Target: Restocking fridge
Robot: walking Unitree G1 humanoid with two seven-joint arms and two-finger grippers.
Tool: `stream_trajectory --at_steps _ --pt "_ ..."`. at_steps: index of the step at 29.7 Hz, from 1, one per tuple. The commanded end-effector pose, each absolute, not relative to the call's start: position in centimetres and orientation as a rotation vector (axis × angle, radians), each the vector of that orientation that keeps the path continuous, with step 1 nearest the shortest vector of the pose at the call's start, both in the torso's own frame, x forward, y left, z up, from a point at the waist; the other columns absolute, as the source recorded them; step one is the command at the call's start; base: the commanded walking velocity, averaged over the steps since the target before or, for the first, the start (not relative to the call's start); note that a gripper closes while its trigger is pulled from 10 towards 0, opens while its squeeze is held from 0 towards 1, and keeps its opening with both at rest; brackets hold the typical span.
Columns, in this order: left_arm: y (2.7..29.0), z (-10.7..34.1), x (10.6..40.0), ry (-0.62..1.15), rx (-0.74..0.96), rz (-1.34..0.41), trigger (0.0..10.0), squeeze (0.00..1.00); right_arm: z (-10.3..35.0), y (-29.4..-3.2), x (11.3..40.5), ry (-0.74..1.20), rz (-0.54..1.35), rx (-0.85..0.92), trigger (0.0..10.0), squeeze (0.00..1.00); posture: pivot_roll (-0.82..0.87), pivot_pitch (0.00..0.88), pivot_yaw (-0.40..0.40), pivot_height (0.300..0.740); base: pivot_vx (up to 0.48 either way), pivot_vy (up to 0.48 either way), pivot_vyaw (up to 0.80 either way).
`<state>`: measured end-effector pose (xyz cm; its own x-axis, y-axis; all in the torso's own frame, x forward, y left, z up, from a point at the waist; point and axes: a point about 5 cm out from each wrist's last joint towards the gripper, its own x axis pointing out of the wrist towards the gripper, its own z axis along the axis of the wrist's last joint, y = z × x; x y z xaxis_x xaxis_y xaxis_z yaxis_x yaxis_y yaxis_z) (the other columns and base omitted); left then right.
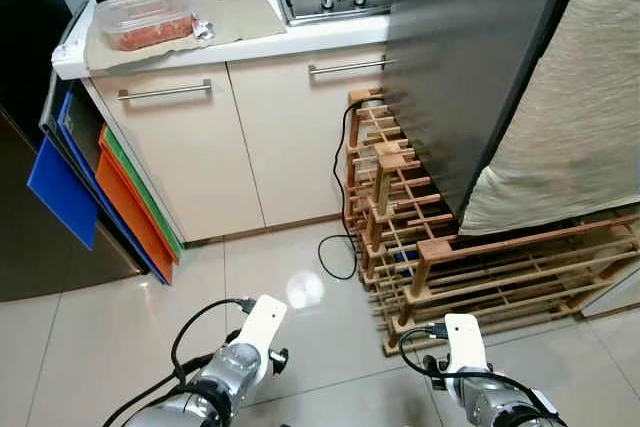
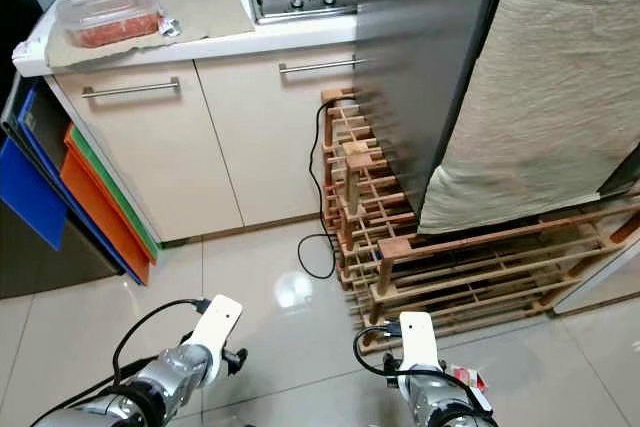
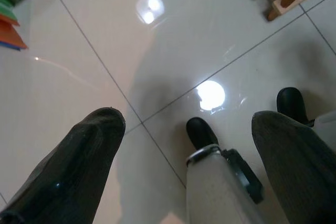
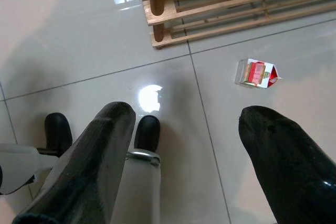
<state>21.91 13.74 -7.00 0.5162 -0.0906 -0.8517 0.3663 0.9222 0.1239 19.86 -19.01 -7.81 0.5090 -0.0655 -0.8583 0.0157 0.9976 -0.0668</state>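
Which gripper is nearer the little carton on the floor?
Right. The carton lies on the tiles just ahead of the open right gripper; the left gripper, also open, hangs further off, across the robot's feet.

Right gripper [image 4: 184,145] hanging over glossy tiled floor [image 4: 63,40], its two black fingers [image 4: 97,156] spread wide apart, small red-and-white carton [image 4: 256,73] lying on the tiles at two o'clock, wooden rack [image 4: 210,3] at twelve o'clock, the robot's black feet [image 4: 147,132] at eight o'clock.
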Motion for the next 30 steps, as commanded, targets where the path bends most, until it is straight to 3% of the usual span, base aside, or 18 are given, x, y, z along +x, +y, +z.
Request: stream_trajectory --at_steps 1,30 --pt "14.12 -7.07 21.79 1.001 0.312 -0.271 10.0 0.0 -7.68 -19.05 20.09 1.033 -0.036 -0.066 10.0 0.0 0.02 0.001 0.027 0.74 0.0 0.0 0.0" --pt "13.7 -6.95 21.98 0.986 0.354 -0.311 10.0 0.0 -7.38 -19.99 20.38 1.028 -0.069 -0.074 10.0 0.0 0.0 0.0 0.039 0.74 0.0 0.0 0.0"
